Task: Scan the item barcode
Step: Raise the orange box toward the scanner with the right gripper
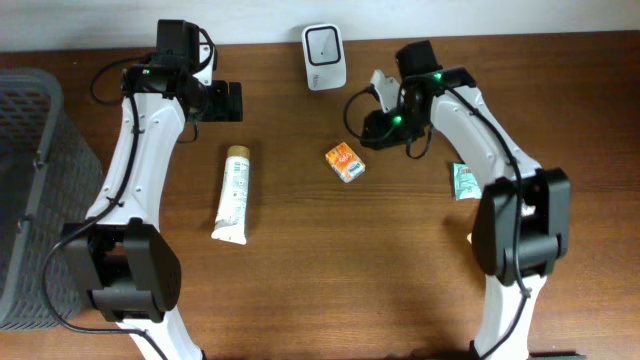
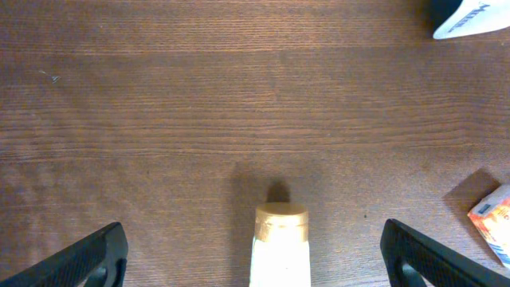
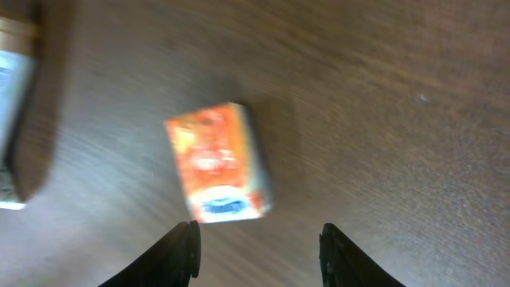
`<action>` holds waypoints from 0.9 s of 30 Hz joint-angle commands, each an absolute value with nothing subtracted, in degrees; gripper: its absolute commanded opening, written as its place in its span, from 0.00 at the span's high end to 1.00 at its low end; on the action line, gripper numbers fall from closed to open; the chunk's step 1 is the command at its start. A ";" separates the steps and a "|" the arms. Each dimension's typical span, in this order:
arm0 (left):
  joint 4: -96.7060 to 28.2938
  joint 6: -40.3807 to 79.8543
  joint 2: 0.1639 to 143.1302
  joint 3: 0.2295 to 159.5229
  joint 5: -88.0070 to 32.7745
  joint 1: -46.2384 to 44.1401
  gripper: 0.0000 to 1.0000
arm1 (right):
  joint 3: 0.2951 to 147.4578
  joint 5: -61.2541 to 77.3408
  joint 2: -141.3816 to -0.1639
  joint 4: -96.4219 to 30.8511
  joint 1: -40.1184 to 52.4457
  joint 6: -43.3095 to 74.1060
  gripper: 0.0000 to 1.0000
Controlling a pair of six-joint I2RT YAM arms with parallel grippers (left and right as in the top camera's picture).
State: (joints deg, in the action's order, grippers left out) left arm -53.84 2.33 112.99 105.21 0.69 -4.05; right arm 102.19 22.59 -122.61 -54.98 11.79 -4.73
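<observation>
1. At the middle of the table (image 1: 300,290), the orange box (image 1: 344,162) lies flat, between a white tube (image 1: 233,194) and a green packet (image 1: 463,182).
2. The right fingers (image 3: 179,255) stand parted and hold nothing. In the blurred wrist view the box lies just ahead of their tips.
3. The left fingers (image 2: 92,259) are spread wide and empty, hovering over the tube's gold cap.
4. The white scanner (image 1: 324,43) stands at the table's far edge, behind the box.

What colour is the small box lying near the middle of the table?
Orange box, with a blue-and-white end; clearest in the right wrist view.
</observation>
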 commanded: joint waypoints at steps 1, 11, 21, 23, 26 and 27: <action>-53.91 1.23 113.32 105.03 0.89 -3.95 0.01 | 101.45 27.46 -128.09 -53.93 11.57 -8.80 0.57; -53.91 1.23 113.32 105.03 0.89 -3.95 0.01 | 101.45 34.92 -133.14 -53.06 11.94 -10.72 0.63; -53.91 1.23 113.32 105.03 0.89 -3.95 0.01 | 102.24 35.79 -136.77 -55.27 13.04 -6.57 0.96; -53.91 1.23 113.32 105.03 0.89 -3.95 0.01 | 104.73 46.33 -134.54 -60.34 12.12 -6.72 0.96; -53.91 1.23 113.32 105.03 0.89 -3.95 0.01 | 105.73 69.17 -130.32 -61.28 10.70 -10.52 0.96; -53.91 1.23 113.32 105.03 0.89 -3.95 0.01 | 106.17 76.95 -129.47 -61.25 9.67 -10.52 0.96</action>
State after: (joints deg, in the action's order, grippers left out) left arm -53.82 2.33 112.99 105.21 0.71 -4.05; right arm 104.07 57.36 -134.30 -61.25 11.38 -9.02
